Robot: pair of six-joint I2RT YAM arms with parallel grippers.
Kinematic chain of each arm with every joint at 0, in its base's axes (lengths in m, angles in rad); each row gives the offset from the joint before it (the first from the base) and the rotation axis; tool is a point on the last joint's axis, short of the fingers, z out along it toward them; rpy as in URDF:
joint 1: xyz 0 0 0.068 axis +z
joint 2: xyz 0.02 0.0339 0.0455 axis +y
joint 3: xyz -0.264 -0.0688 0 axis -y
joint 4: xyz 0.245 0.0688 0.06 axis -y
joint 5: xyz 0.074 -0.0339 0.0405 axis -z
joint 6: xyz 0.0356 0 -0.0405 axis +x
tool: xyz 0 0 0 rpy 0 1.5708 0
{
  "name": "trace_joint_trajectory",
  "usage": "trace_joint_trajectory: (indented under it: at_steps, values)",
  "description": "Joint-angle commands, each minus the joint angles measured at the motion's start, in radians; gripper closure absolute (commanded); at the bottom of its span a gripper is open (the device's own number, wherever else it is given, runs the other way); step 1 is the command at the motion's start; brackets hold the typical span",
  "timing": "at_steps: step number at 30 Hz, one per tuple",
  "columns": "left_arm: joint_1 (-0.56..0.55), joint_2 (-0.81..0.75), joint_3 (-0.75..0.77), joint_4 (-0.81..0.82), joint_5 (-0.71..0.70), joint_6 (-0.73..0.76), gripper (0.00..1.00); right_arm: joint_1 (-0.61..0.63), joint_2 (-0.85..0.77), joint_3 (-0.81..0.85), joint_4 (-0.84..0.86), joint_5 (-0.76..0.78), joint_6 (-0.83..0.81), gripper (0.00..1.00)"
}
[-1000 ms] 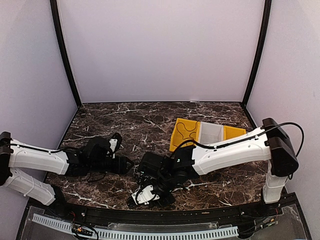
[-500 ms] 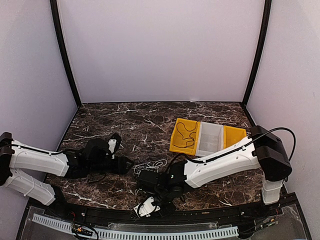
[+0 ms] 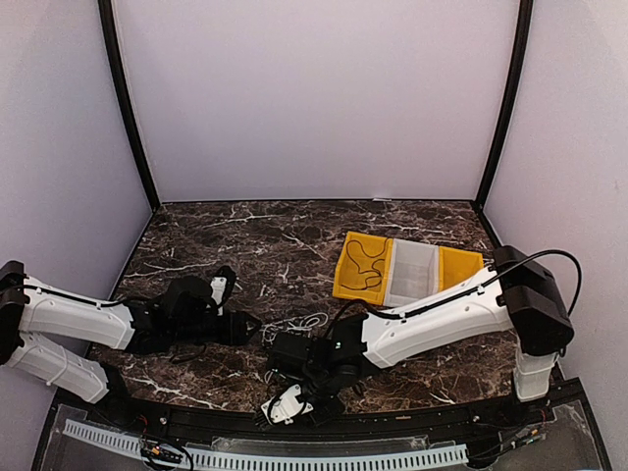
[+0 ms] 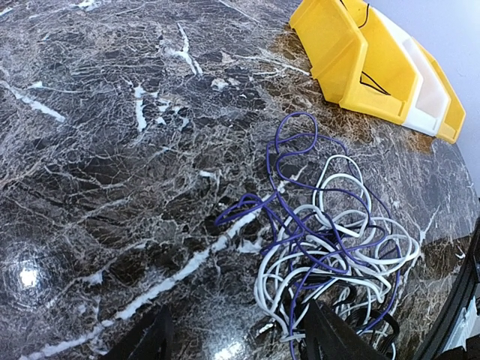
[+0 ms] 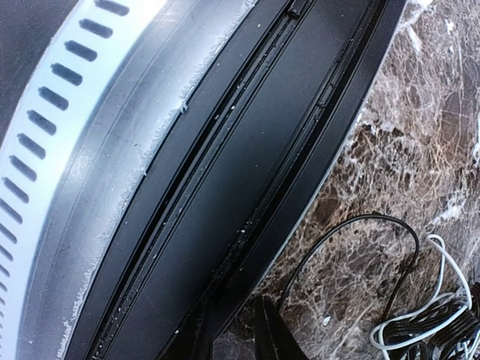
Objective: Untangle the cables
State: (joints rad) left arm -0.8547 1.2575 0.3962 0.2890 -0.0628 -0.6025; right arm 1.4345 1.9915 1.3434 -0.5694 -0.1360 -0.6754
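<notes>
Right fingers [image 5: 268, 336]: seen only as dark tips at the bottom edge of the right wrist view, over the tabletop [image 5: 420, 112] beside the black edge rail [image 5: 225, 195]; whether they are parted or pinching a strand cannot be told; a thin black strand loops away from just beside them.

Left fingers [image 4: 148, 343]: spread wide, nothing between them.

The cables [image 4: 330, 247] are found just ahead of the left fingers, toward their right-hand tip; one knot of white, violet-blue and black cords, interlaced, lying flat.

Handling is judged thus: light and limp, with no stiffness to push against; thin and smooth, so liable to slip from a shallow pinch; a pull at the centre would likely tighten the knot. A hold is advised on an outlying part, such as the violet-blue loop [image 4: 294, 139] on the knot's far side, or on a free end.

Well beyond both fingers, a yellow bin [image 3: 342, 275] holding a single black cord [image 3: 365, 265] is noted.

Views: colours and crossings are given by the left wrist view alone; the top view reduces the knot to a pale scribble; the strand trailing toward the rail is shown only by the right wrist view.
</notes>
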Motion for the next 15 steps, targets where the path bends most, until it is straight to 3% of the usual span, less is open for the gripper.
trace_joint_trajectory:
  at_steps: [1,8,15]
  values:
    - [0.005,-0.003,-0.010,0.032,0.012,0.005,0.37,-0.013,-0.029,0.034,0.010,-0.028,0.034,0.78]
    - [0.005,-0.011,-0.017,0.035,0.012,0.004,0.37,-0.018,-0.006,0.042,0.043,0.033,0.045,0.72]
    - [0.005,-0.018,-0.029,0.044,0.012,0.002,0.37,-0.020,-0.012,0.054,0.035,0.001,0.043,0.75]
